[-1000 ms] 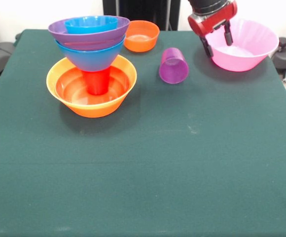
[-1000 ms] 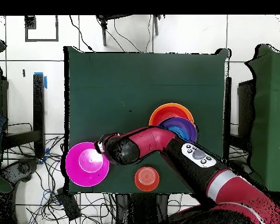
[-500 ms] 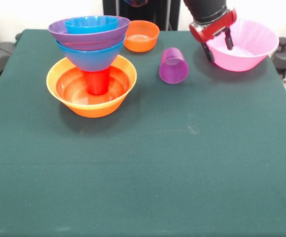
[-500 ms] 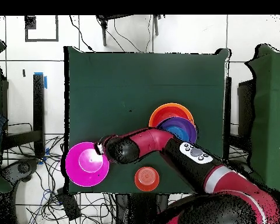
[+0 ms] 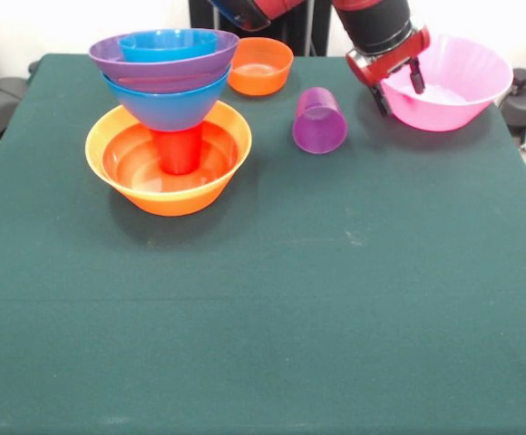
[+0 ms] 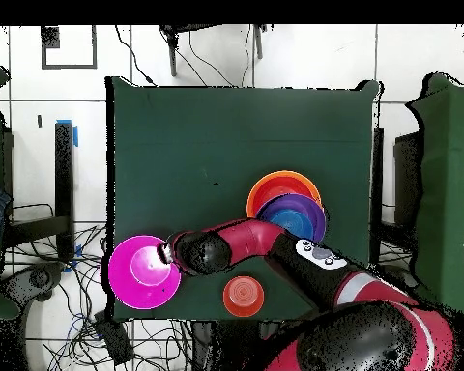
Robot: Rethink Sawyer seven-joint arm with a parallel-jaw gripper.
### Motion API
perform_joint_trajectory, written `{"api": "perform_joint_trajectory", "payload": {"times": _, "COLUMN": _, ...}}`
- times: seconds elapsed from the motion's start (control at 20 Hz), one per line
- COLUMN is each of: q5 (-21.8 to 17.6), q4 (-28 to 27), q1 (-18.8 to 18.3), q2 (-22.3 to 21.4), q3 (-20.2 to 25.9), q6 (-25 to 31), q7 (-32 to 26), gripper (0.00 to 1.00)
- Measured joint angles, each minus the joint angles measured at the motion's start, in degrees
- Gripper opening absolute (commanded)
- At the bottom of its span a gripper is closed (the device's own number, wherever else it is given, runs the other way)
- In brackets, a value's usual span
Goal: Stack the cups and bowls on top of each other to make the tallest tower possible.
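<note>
- You had a dark green cloth-covered table in front of you, with a pale wall behind it in the front view; the overhead view showed a white tiled floor around it, with loose black cables trailing beside the table.
- The tower stood toward one far corner of the table: a large orange bowl at the base, a red cup upright inside it, a blue bowl balanced on the cup, a purple bowl nested in that, and a small blue bowl on top.
- A small orange bowl sat just behind the tower, apart from it.
- A purple cup lay tipped on the cloth between the tower and the pink bowl, touching neither.
- The gripper was open and held nothing; its two dark fingers straddled the pink bowl's rim on the side facing the purple cup, one inside, one outside.
- From overhead you saw the pink bowl hanging over the table's edge, and the red arm crossing over where the purple cup lay, hiding it.
- The overhead view showed the tower only as nested rings, so the red cup was visible to you from the front alone.
</note>
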Motion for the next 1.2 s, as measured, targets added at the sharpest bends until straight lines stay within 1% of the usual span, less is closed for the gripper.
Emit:
{"api": "perform_joint_trajectory", "payload": {"times": 0.9, "q5": -2.69, "q4": -0.20, "q1": -0.01, "q2": 3.90, "q3": -0.54, "q6": 0.29, "q7": 0.00, "gripper": 1.00}}
{"api": "perform_joint_trajectory", "payload": {"times": 1.2, "q5": -4.75, "q4": -0.78, "q1": 0.41, "q2": 4.86, "q3": -0.83, "q6": 0.29, "q7": 0.00, "gripper": 1.00}}
